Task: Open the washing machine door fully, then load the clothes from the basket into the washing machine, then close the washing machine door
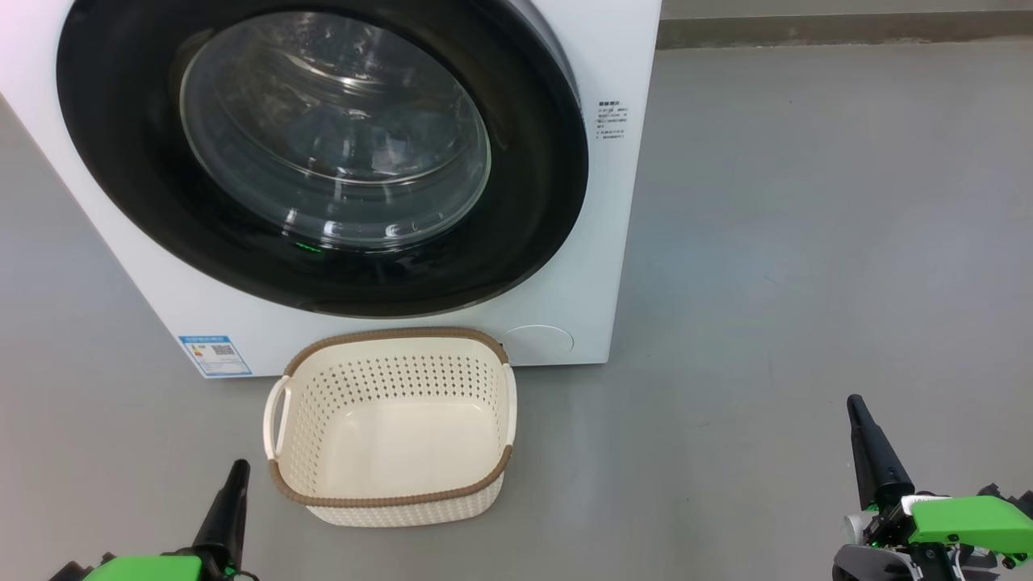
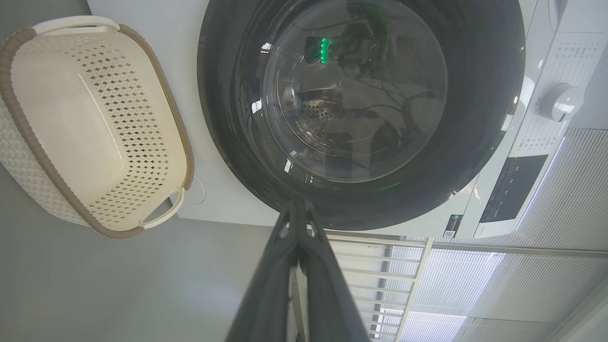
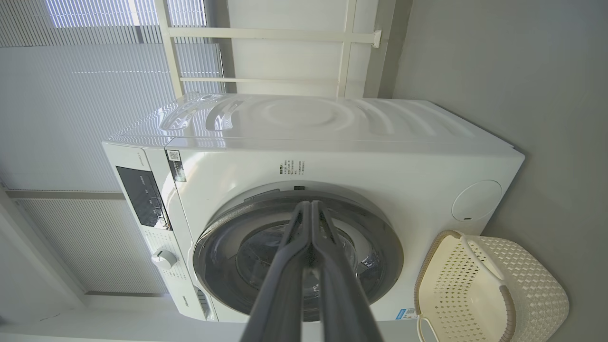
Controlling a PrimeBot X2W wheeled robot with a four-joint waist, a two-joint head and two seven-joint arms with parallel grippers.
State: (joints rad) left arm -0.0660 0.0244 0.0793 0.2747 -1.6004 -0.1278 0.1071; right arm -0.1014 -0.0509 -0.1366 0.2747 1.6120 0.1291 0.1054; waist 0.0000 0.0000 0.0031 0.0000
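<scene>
Washing machine door (image 1: 323,153) is shut, flush w/ the front of the washing machine (image 1: 621,242), glass bowl facing the robot. Just below it the basket (image 1: 387,332) stands on the floor (image 1: 767,282), right up against the machine, w/ nothing in it. So the clothes are prob. in the drum already, though the glass is too dim & reflective to confirm. On that read the task looks done or nearly so, which would fit both arms hanging low & back.

Basket is prob. parked close under the opening to keep the carry short.

At lower left, the left tool (image 1: 240,468) has its fingers pressed together & holds nothing; it's near the basket's near-left corner, not touching. The right tool (image 1: 857,407) is also closed tight & empty, well apart to the right over bare floor. Door lies ahead of & above both, w/ a clear gap to each.
</scene>
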